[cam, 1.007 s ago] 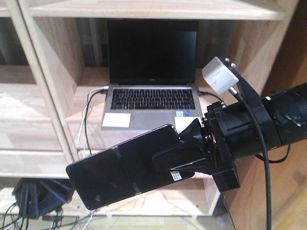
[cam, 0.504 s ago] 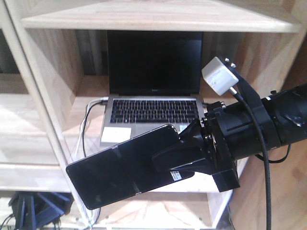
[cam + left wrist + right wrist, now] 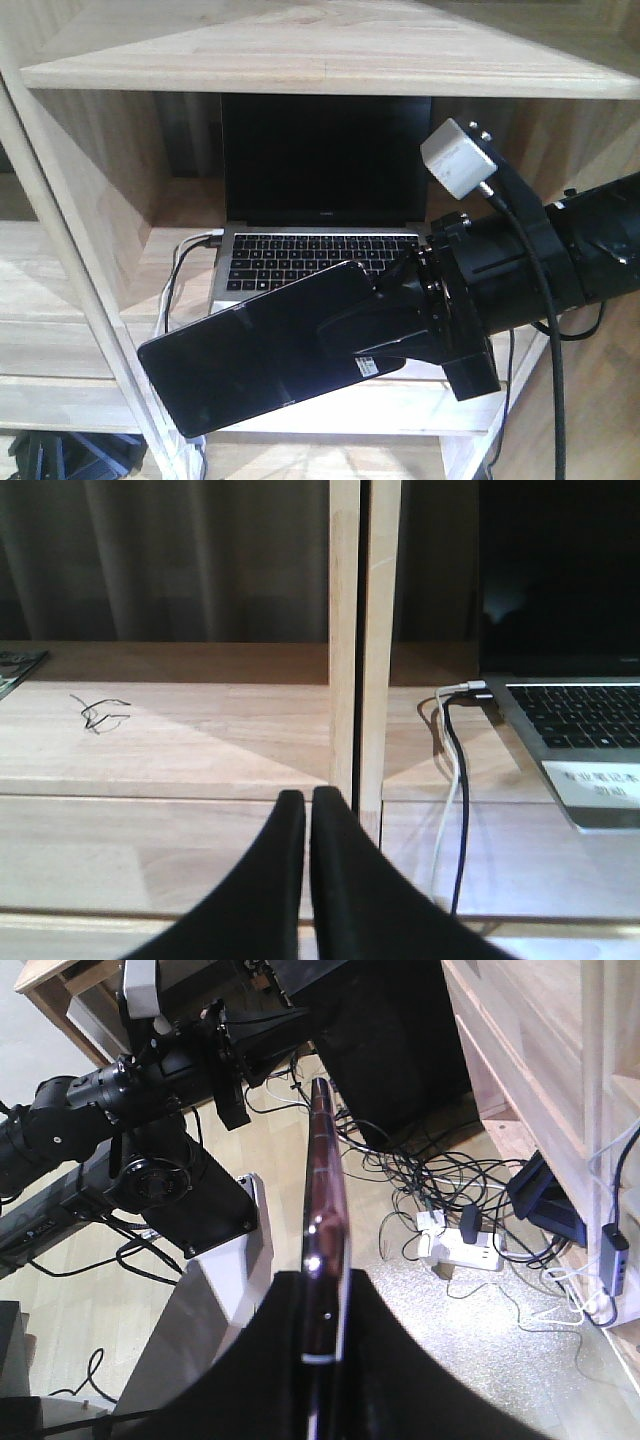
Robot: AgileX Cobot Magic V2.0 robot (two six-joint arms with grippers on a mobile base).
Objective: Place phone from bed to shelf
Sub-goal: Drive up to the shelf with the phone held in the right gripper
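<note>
My right gripper (image 3: 352, 325) still clamps the phone (image 3: 250, 355) as the shelf (image 3: 330, 50) and laptop (image 3: 322, 160) draw nearer and lower; my left gripper (image 3: 308, 815) is pressed closed.

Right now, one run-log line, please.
right gripper: shut on phone | left gripper: shut, empty | phone: before shelf, not placed

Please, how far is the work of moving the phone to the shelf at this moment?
Done: the phone is picked up and clamped in the right gripper. In hand: it hangs in the air in front of the shelf, before the board where a laptop stands open. Left: to set it on a board and release it. The left gripper is shut and empty.
</note>
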